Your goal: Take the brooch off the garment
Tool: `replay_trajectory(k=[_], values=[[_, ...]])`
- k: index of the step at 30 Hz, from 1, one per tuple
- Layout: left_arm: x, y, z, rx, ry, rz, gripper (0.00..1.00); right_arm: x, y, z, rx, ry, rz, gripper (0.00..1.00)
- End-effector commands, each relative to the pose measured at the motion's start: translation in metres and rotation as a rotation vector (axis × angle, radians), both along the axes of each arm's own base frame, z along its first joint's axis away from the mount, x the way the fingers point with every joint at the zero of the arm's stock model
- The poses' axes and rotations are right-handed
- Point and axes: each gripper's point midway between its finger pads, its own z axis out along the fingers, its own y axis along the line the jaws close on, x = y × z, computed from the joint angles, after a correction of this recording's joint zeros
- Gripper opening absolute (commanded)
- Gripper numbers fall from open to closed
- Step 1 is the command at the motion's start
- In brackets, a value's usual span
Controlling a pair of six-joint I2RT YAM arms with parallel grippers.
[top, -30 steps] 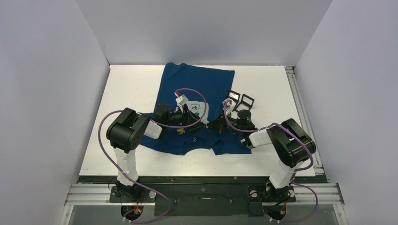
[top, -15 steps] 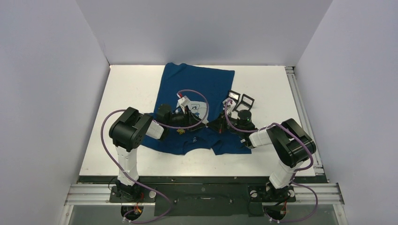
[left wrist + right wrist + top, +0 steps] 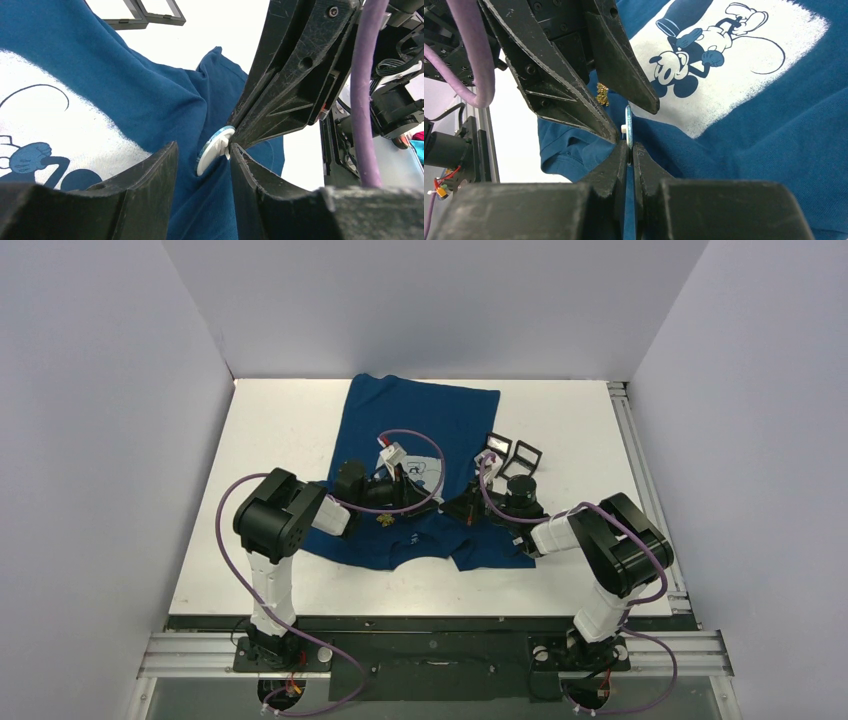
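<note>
You are looking at the garment lying about midway between the table's left and right edges. Its hem is reaching toward the far edge and its collar is pointing at the near edge.

Both of your arms are folding low over the near half of the shirt. The left arm is rising from the near-left corner, bending at the elbow and reaching rightward across the cloth. The right arm is coming in from the near-right side with its forearm stretching leftward. The two wrists are meeting nose to nose.

The brooch, a thin pale disc, is standing on edge just beside the light square print with its cartoon mouse, on the side toward the collar. Your right gripper is pinching the rim of that disc, fingers pressing tight together on it. Your left gripper is straddling the same disc from the opposite side, its fingers parted by a narrow gap. You cannot tell whether the left one is touching the disc.

A small gold ornament is sitting on the blue cloth near the left fingers. Two black frames are lying on the bare top by the shirt's right side.
</note>
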Motion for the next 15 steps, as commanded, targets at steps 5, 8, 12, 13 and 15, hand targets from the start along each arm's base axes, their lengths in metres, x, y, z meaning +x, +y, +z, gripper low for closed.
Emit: replay_trajectory(k=[5,8,12,13,15], values=[[0.0079,-0.0058,0.0030,-0.006,-0.053,0.009,0.37,0.0027,0.0051,0.0219,0.070,-0.063,0.020,0.00],[0.0079,-0.0057,0.0020,-0.005,-0.053,0.010,0.36,0.0017,0.0056,0.0227,0.076,-0.062,0.025,0.00],[0.0100,-0.0076,0.0024,-0.010,-0.045,0.011,0.31,0.0005,0.0058,0.0234,0.080,-0.064,0.029,0.00],[0.0103,-0.0078,0.0032,-0.013,-0.044,0.012,0.31,0.0005,0.0059,0.0235,0.081,-0.063,0.029,0.00],[0.0111,-0.0079,0.0041,-0.013,-0.045,0.015,0.29,0.0007,0.0060,0.0237,0.082,-0.063,0.029,0.00]])
